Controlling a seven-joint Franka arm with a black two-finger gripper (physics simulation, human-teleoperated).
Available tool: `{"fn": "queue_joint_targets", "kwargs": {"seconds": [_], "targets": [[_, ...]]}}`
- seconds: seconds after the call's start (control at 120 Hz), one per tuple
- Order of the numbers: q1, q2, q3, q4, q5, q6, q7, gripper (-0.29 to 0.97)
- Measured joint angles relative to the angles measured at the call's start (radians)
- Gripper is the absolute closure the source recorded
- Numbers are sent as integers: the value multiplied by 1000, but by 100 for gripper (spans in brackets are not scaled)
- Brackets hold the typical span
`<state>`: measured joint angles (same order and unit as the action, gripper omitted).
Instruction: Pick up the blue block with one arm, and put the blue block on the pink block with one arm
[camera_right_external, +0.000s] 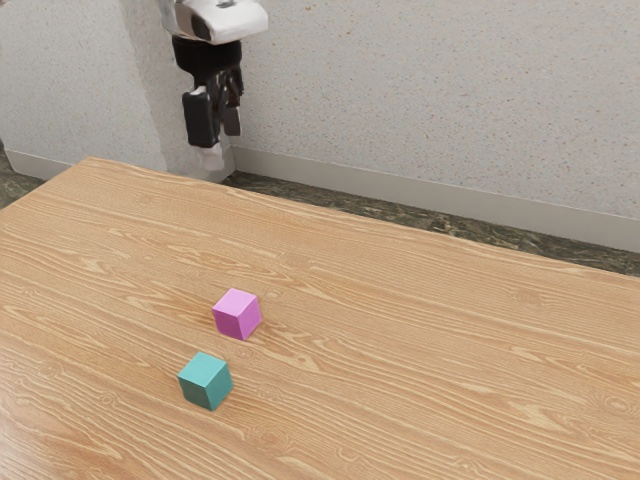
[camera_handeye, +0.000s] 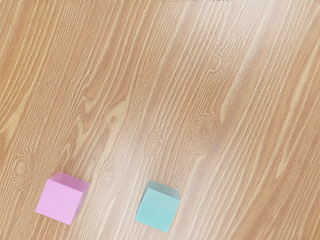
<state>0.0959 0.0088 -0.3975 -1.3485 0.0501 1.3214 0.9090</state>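
My claw (camera_right_external: 212, 115) hangs high above the far edge of the tabletop (camera_right_external: 450, 330), close to the wall, with its fingers spread and nothing between them. Nothing is picked up yet, so I judge the step in hand to be the approach to the first grasp.

The blue block (camera_right_external: 205, 381), more teal than blue, sits flat on the wood toward the tabletop's near edge, on the exterior view's left half. The pink block (camera_right_external: 237, 313) sits just beyond it, toward the far edge, near it but not touching. Both show below my hand in the wrist view, the blue block (camera_handeye: 157, 212) and the pink block (camera_handeye: 61, 198) side by side with bare wood between them.

The next move calls for a long reach out from the far edge and down toward the near one, until my hand is centred over the blue block. Its faces sit at an angle to the tabletop's edges, so I will probably have to turn my wrist to meet two opposite sides squarely. The pink one is close enough that a careless finger could nudge it.
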Motion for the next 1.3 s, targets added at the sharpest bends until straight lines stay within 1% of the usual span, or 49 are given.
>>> {"fn": "queue_joint_targets", "kwargs": {"seconds": [0.133,0.15,0.183,0.2,0.217,0.275,0.35,0.392,0.475,0.533,0.608,0.65,0.683,0.75,0.85,0.925,1.05,1.142,1.3], "targets": [[-138,-4,-3,-10,30,-10,-26,0],[-150,-18,-2,-28,31,-12,-30,0],[-164,-85,8,-87,33,-15,-41,0],[-155,-120,13,-115,34,-16,-48,0],[-127,-155,19,-138,34,-17,-54,0],[-42,-235,91,-245,36,-6,-64,0],[-14,-272,207,-459,26,85,-36,0],[-6,-286,243,-575,10,159,-6,0],[4,-330,222,-686,-8,263,49,0],[0,-337,217,-755,-18,323,86,0],[-4,-381,217,-909,-33,442,132,0],[0,-388,218,-997,-69,524,163,0],[4,-381,218,-1037,-94,579,187,0],[1,-339,214,-1057,-127,664,235,0],[-1,-269,212,-1066,-151,751,298,0],[-4,-240,211,-1104,-161,819,339,0],[-4,-205,210,-1143,-170,902,397,0],[2,-148,209,-1148,-170,948,432,0],[12,-78,189,-1133,-146,1019,483,0]]}}
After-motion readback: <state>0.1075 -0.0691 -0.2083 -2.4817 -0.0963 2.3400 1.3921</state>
